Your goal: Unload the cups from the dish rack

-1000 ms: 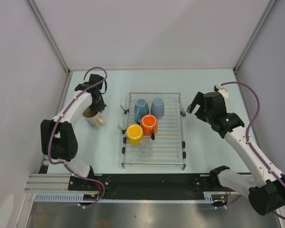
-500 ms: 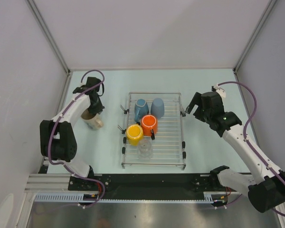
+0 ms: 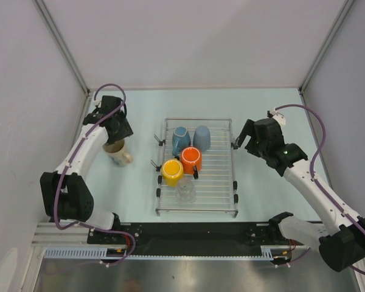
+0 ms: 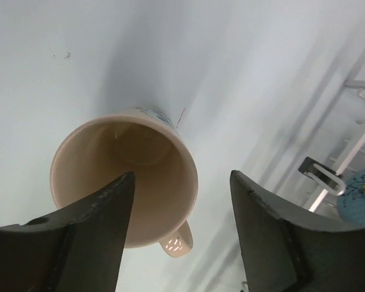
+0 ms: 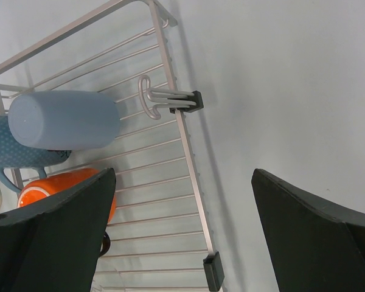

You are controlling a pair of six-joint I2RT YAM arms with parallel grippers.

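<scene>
The beige cup stands upright on the table left of the dish rack, handle toward the rack. My left gripper hovers just above it, open, with the cup below the left finger and free of the left gripper. On the rack lie two light blue cups, a yellow cup, an orange mug and a clear glass. My right gripper stays open and empty over the rack's right rim, near a blue cup and the orange mug.
White enclosure walls close in the table on the left, back and right. A metal rail with the arm bases runs along the near edge. Small wire hooks with black feet stick out from the rack's sides.
My left gripper has opened and let go of the beige cup, then risen and drawn back a little. The cup now rests on the table. My right arm edged slightly toward the rack.
</scene>
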